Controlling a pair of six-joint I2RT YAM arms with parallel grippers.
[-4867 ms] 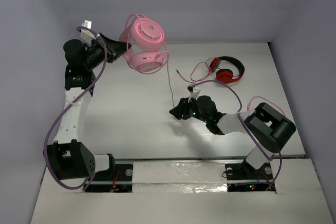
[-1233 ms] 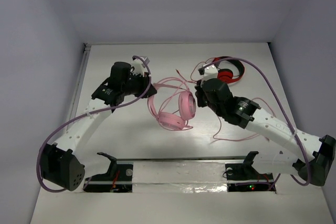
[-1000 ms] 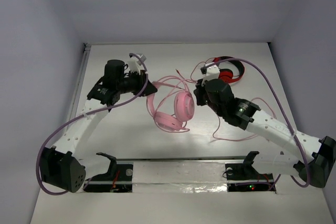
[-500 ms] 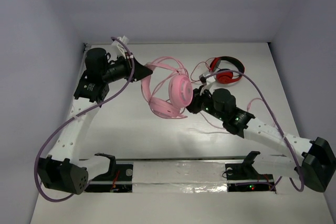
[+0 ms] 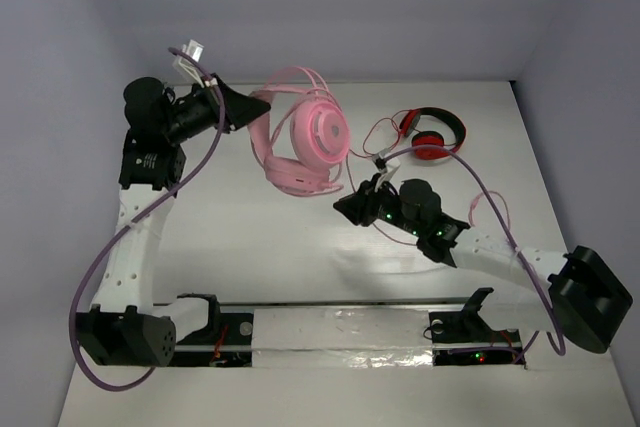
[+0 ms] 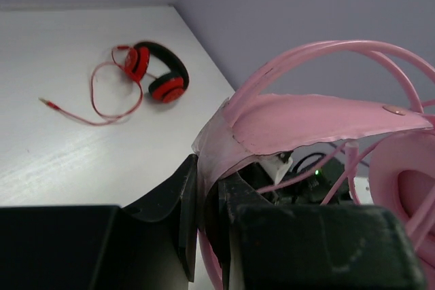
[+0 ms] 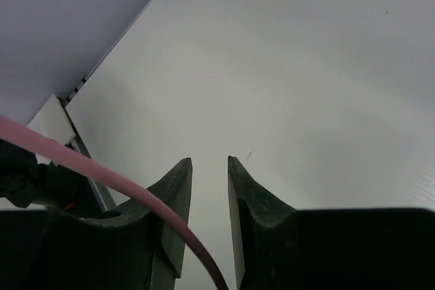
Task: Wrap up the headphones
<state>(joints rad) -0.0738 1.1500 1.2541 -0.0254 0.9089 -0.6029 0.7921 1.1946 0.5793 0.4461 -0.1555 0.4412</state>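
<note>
Pink headband plastic is pinched flat between the closed jaws of the left gripper point(image 6: 211, 191), which points toward 3 o'clock in the overhead view. It holds the headphones point(image 5: 318, 137) in the air over the 12 o'clock side of the table point(image 5: 250, 247) — both round earcups hang just past the fingertips, with thin pink cable arching in loops over the band. The right gripper point(image 5: 345, 209) sits low near the table's middle, at 5 o'clock from the headphones and apart from them. Its jaws stand a narrow gap apart with the thin pink cable between them. Red-and-black headphones point(image 5: 435, 137) lie on the table at 2 o'clock, their red cable trailing toward 9 o'clock.
</note>
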